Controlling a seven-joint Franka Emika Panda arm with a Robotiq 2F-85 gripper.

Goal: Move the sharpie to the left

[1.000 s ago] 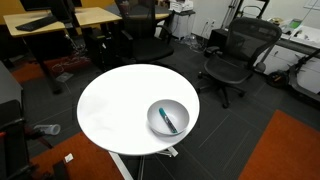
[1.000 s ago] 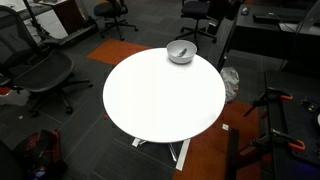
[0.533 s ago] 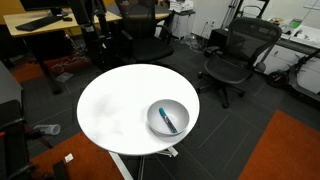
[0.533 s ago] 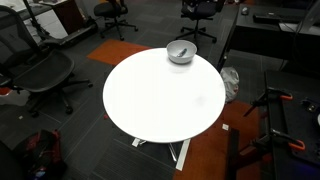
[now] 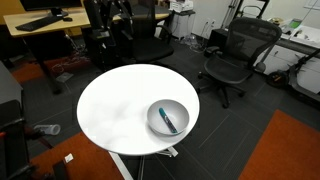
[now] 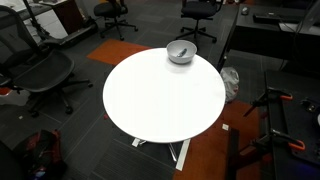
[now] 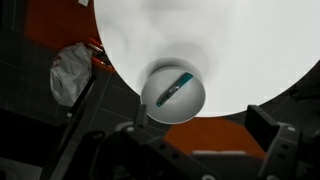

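Gripper (image 7: 200, 138): fingers spread wide, grasping nothing, hanging high over the table (image 7: 250, 40). Just beyond the fingertips in the wrist view, between them, sits the bowl (image 7: 173, 95) near the table's edge. The sharpie (image 7: 174, 88) lies slantwise inside it, apart from the fingers. Step in hand, as judged: the approach, with no grasp begun. The next move calls for a descent into the bowl, jaws set across the barrel and clear of the rim, then a lift out and leftward.

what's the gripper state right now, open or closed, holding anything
Gripper: open, fingers wide apart in the wrist view, holding nothing. The sharpie lies in the grey bowl.
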